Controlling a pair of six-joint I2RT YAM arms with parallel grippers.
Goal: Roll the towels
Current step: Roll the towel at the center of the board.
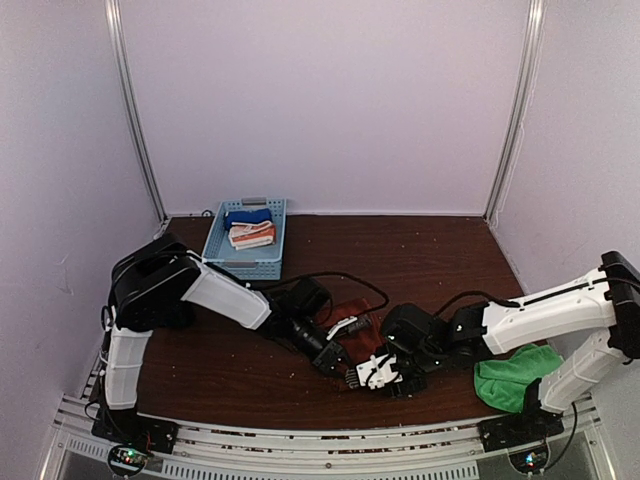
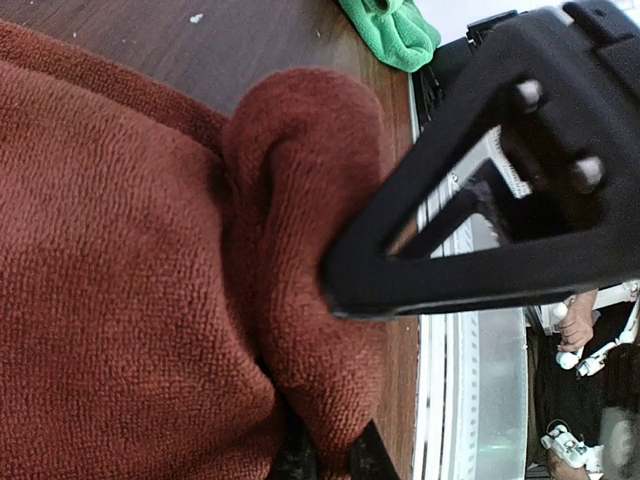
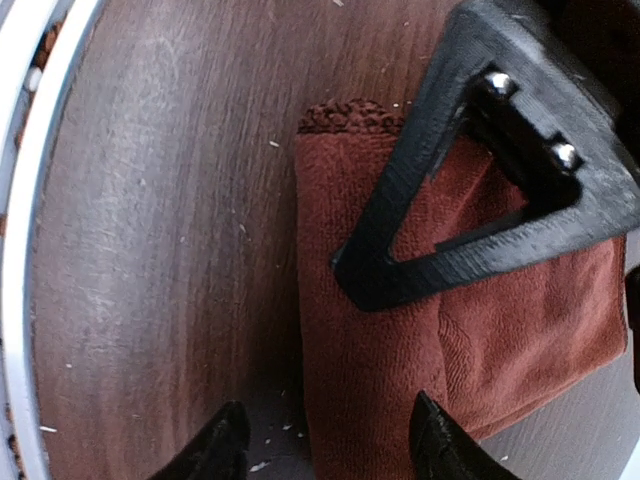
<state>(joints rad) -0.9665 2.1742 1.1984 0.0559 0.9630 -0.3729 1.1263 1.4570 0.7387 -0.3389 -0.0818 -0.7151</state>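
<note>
Rust towel (image 2: 130, 300) fills our left wrist view, nubby terry with a thick fold bunched up at centre; the left gripper (image 2: 335, 375) is clamped on that fold. Our right gripper (image 3: 335, 365) straddles the towel's folded edge, fingers apart. Overhead, it lies lower centre on the table (image 1: 420, 260); the green towel (image 1: 515, 375) sits crumpled lower right.

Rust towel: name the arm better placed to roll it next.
Left. The left gripper is shut on a raised fold of the rust towel; the right gripper stands open astride its edge, holding nothing.
</note>
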